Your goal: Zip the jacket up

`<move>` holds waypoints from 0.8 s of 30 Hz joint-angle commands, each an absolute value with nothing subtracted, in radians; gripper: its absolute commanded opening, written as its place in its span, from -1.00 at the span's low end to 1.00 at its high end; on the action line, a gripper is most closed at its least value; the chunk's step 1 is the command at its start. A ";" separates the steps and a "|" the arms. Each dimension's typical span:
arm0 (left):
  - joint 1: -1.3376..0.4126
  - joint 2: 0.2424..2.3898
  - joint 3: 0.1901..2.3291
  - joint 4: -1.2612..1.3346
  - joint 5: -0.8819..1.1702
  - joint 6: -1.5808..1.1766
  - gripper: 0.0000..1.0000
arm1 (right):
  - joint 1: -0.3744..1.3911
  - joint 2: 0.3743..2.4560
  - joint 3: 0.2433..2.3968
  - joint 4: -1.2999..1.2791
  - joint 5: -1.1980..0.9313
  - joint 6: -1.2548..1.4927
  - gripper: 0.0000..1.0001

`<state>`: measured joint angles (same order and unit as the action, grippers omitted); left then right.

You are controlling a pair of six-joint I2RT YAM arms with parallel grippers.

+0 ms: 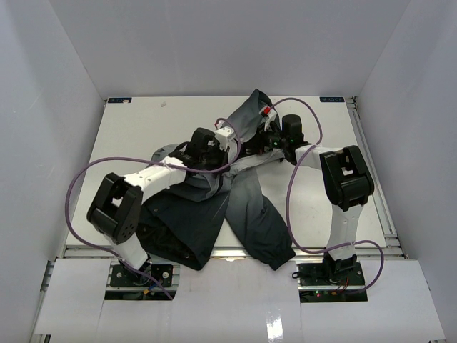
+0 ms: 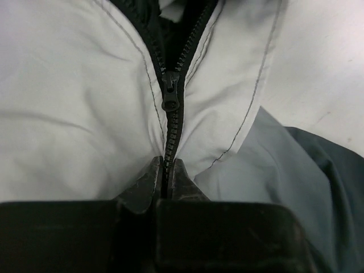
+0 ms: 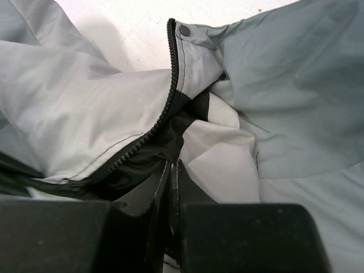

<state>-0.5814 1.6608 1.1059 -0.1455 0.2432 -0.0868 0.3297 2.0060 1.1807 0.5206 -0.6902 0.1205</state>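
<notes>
Jacket (image 1: 250, 214) lies crumpled mid-tabletop (image 1: 143, 121). Its dark shell and sleeves trail toward the arm bases, and the lighter grey lining is bunched around both wrists.

Left fingers (image 2: 158, 177) are pressed together, pinching the jacket right on the joined zipper line. The closed run comes straight out from between the tips. Zipper slider (image 2: 170, 94) sits a little ahead of the left fingers on that line. Beyond it the teeth (image 2: 196, 34) split into a V. Grey panels lie either side of the left fingers, with darker fabric off to their right.

Right fingers (image 3: 181, 185) are closed tight too, nipping a thin fold of grey lining. Ahead-left of them one loose row of teeth curves up to a snap button (image 3: 185, 30) at the fabric edge, with bare tabletop past that.

Top view: the right fingers sit farther from the bases than the left fingers, near each other, both on the jacket's upper half.
</notes>
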 commanded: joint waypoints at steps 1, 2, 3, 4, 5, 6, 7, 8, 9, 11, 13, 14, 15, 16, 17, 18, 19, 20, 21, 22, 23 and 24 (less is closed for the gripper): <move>-0.592 1.483 1.060 -0.073 0.255 -0.091 -1.00 | 0.321 2.053 1.237 0.575 -0.688 0.168 -0.85; -0.596 1.464 1.050 -0.069 0.262 -0.091 -1.00 | 0.321 2.061 1.248 0.577 -0.687 0.172 -0.85; -0.600 1.458 1.044 -0.065 0.263 -0.092 -1.00 | 0.320 2.071 1.259 0.577 -0.685 0.178 -0.85; -0.602 1.452 1.039 -0.062 0.263 -0.093 -1.00 | 0.319 2.081 1.269 0.575 -0.682 0.182 -0.85; -0.603 1.442 1.037 -0.061 0.262 -0.092 -1.00 | 0.319 2.091 1.276 0.572 -0.677 0.186 -0.85; -0.604 1.434 1.031 -0.059 0.261 -0.091 -1.00 | 0.318 2.101 1.297 0.565 -0.671 0.192 -0.84; -0.605 1.425 1.024 -0.056 0.259 -0.091 -1.00 | 0.317 2.114 1.314 0.552 -0.667 0.198 -0.84; -0.607 1.416 1.017 -0.054 0.256 -0.090 -1.00 | 0.316 2.125 1.324 0.540 -0.665 0.202 -0.85; -0.609 1.411 1.014 -0.051 0.255 -0.089 -1.00 | 0.314 2.131 1.335 0.537 -0.660 0.206 -0.84; -0.611 1.404 1.005 -0.048 0.250 -0.089 -1.00 | 0.311 2.143 1.347 0.526 -0.657 0.206 -0.84; -0.612 1.409 0.989 -0.038 0.248 -0.094 -1.00 | 0.308 2.174 1.425 0.450 -0.658 0.189 -0.85; -0.613 1.417 0.983 -0.036 0.248 -0.099 -1.00 | 0.309 2.181 1.453 0.418 -0.660 0.180 -0.84; -0.614 1.425 0.974 -0.029 0.248 -0.105 -1.00 | 0.309 2.182 1.477 0.387 -0.665 0.157 -0.82; -0.616 1.435 0.960 -0.018 0.249 -0.114 -1.00 | 0.308 2.168 1.491 0.357 -0.666 0.138 -0.70; -0.617 1.444 0.938 0.001 0.249 -0.128 -1.00 | 0.307 2.139 1.496 0.327 -0.667 0.114 -0.49; -0.619 1.452 0.916 0.026 0.244 -0.139 -1.00 | 0.307 2.106 1.487 0.305 -0.668 0.095 -0.31; -0.620 1.456 0.894 0.055 0.236 -0.148 -1.00 | 0.307 2.068 1.461 0.296 -0.670 0.083 -0.16; -0.621 1.459 0.878 0.072 0.229 -0.155 -1.00 | 0.308 2.029 1.425 0.292 -0.670 0.079 -0.06; -0.621 1.462 0.868 0.082 0.224 -0.159 -1.00 | 0.307 2.000 1.397 0.287 -0.670 0.074 -0.01; -0.621 1.463 0.858 0.093 0.215 -0.163 -1.00 | 0.308 1.968 1.363 0.280 -0.669 0.068 0.01; -0.622 1.461 0.849 0.104 0.206 -0.166 -1.00 | 0.309 1.933 1.325 0.277 -0.666 0.064 0.02; -0.622 1.458 0.842 0.116 0.201 -0.168 -1.00 | 0.312 1.903 1.286 0.283 -0.660 0.061 0.02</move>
<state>-0.6138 1.4732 0.8738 0.0442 0.2222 -0.1368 0.3158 2.0633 1.3778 0.3015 -0.6716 0.1112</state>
